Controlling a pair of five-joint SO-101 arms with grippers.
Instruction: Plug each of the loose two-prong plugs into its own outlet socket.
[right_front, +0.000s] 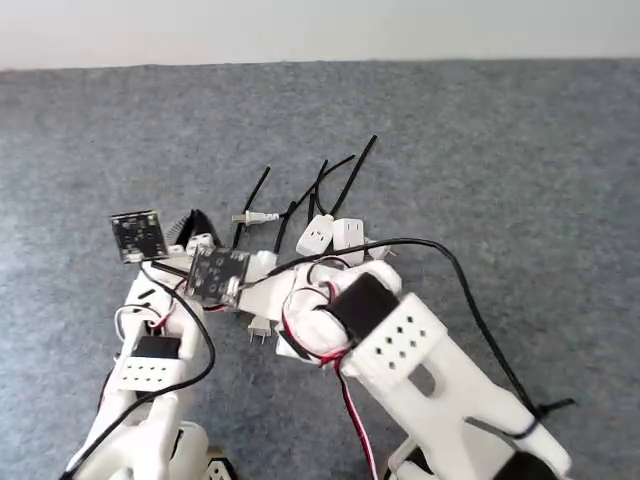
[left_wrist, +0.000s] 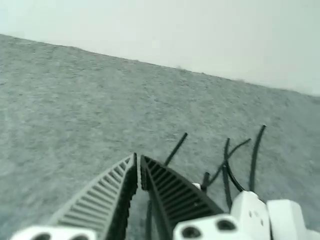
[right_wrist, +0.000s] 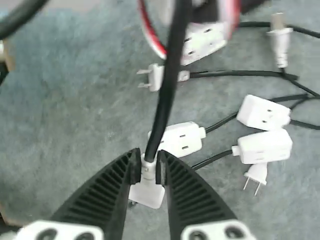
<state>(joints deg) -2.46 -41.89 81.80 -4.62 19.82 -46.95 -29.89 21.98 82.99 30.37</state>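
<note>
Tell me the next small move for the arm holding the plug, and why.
Probably nudge the right end effector toward the nearest outlet socket, lining the plug up with its slots. It is shut on the plug's white body, and that socket lies on the carpet just past its tips, slots showing; the prongs are hard to see, so align before pushing.

No readable text, label, number or sign. Pale marks on the two dark circuit boards (right_front: 139, 235), at nine o'clock from the outlet sockets (right_front: 332, 235), too small to make out. Nothing legible on the white faces of those sockets or on the two-prong plugs (right_front: 262, 216).
</note>
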